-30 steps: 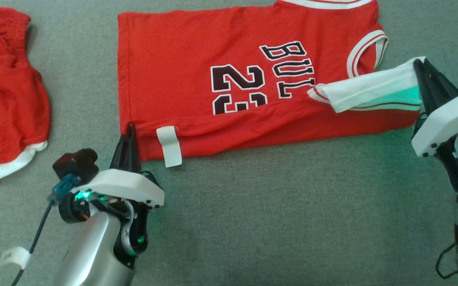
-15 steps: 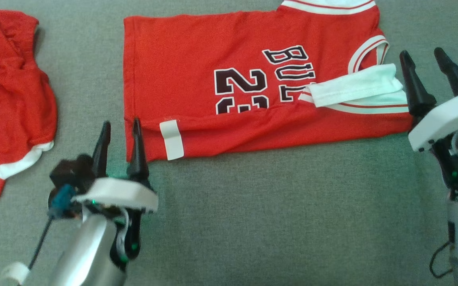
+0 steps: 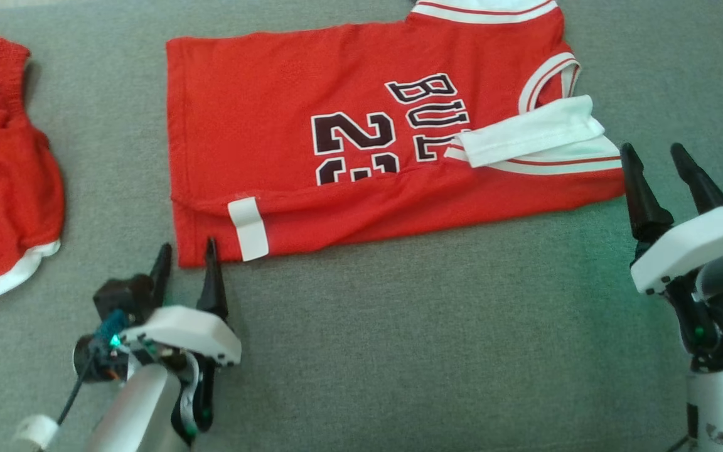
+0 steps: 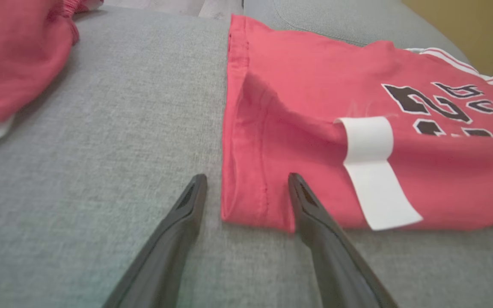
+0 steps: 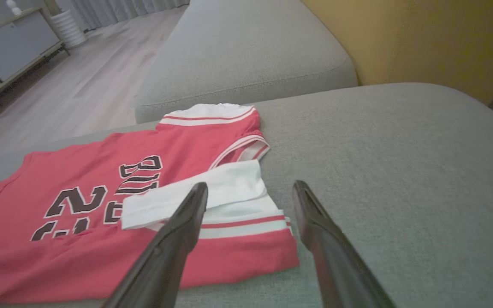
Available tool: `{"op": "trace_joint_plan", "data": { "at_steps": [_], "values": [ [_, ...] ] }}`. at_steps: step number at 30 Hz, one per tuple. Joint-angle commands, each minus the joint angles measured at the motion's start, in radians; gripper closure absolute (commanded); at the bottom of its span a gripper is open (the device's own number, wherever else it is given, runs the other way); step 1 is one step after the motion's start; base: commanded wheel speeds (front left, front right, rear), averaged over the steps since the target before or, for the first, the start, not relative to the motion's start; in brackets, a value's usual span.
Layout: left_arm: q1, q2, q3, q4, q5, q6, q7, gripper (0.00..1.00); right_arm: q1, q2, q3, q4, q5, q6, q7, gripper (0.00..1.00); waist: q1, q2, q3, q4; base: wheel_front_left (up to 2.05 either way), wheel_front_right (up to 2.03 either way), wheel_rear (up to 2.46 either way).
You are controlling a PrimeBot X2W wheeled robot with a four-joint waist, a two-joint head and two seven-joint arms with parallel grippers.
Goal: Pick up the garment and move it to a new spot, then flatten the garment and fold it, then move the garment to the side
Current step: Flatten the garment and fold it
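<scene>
Head view showed the left gripper (image 3: 187, 246) spread wide and empty, its fingertips just beside a hem corner of the half-folded red jersey (image 3: 336, 94). The right gripper (image 3: 652, 149), equally wide and empty, stood just beside the jersey's shoulder end. The jersey lay on a grey cushion (image 3: 430, 326), well apart from a second red garment (image 3: 4, 188).

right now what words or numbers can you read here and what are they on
"BUL": black letters on the red jersey, rest hidden under the fold.
"2": black number beside them; next digit half covered, likely 3.
White tag on the hem: no print readable.
</scene>
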Motion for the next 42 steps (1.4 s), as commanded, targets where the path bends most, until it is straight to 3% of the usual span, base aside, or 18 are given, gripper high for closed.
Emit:
{"op": "trace_joint_plan", "data": {
  "at_steps": [1,3,4,5,6,7,20,27,28,29,37,42],
  "values": [
    [-0.033,0.007,0.037,-0.009,-0.009,-0.002,-0.006,0.0,0.008,0.004,0.011,-0.031,-0.007,0.008,-0.009,0.0,0.0001,0.0,0.003,-0.005,0.0,0.0,0.0],
    [-0.044,0.003,0.04,0.017,-0.016,0.005,0.007,0.0,0.018,0.013,-0.001,-0.016,-0.022,0.008,-0.012,0.0,0.0001,0.0,0.004,-0.01,0.0,0.0,0.0],
    [-0.048,0.002,0.042,0.031,-0.021,0.009,0.02,0.06,0.021,0.017,-0.01,-0.005,-0.029,0.008,-0.011,0.0,0.0001,0.0,0.005,-0.012,0.0,0.0,0.0],
    [-0.05,0.001,0.04,0.043,-0.025,0.013,0.036,0.54,0.023,0.021,-0.019,0.008,-0.038,0.008,-0.009,0.0,0.0001,0.0,0.005,-0.013,0.0,0.0,0.0],
    [-0.05,0.0,0.038,0.052,-0.029,0.014,0.051,0.9,0.025,0.025,-0.027,0.023,-0.053,0.008,-0.005,0.0,0.0001,0.0,0.006,-0.014,0.0,0.0,0.0],
    [-0.049,-0.002,0.037,0.059,-0.035,0.014,0.063,1.0,0.024,0.027,-0.035,0.039,-0.067,0.008,-0.002,0.0,0.0001,0.0,0.006,-0.014,0.0,0.0,0.0],
    [-0.045,-0.023,0.007,0.069,-0.046,-0.016,0.054,1.0,-0.136,0.041,-0.066,0.341,-0.083,0.008,-0.14,0.0,0.0001,0.0,0.021,0.034,0.0,0.0,0.0],
    [-0.053,-0.028,-0.003,0.077,-0.048,-0.025,0.047,1.0,-0.172,0.042,-0.06,0.478,-0.159,0.008,-0.098,0.0,0.0001,0.0,0.027,0.042,0.0,0.0,0.0],
    [-0.055,-0.028,-0.004,0.08,-0.048,-0.028,0.045,1.0,-0.176,0.042,-0.055,0.492,-0.164,0.008,-0.092,0.18,0.0001,0.0,0.026,0.042,0.0,0.0,0.0],
    [-0.056,-0.029,-0.006,0.082,-0.049,-0.031,0.042,1.0,-0.179,0.042,-0.053,0.498,-0.161,0.008,-0.095,0.98,0.0001,0.0,0.025,0.043,0.0,0.0,0.0],
    [-0.035,-0.019,0.001,0.084,-0.058,-0.048,-0.001,1.0,-0.146,0.042,-0.059,0.459,-0.158,0.008,-0.15,1.0,0.0001,0.0,-0.026,0.033,0.0,0.0,0.0],
    [0.028,0.022,0.004,0.003,-0.051,-0.029,0.002,1.0,-0.04,0.042,-0.058,0.332,-0.104,0.008,-0.089,1.0,0.0001,0.0,-0.069,0.028,0.0,0.0,0.0]
  ]
}}
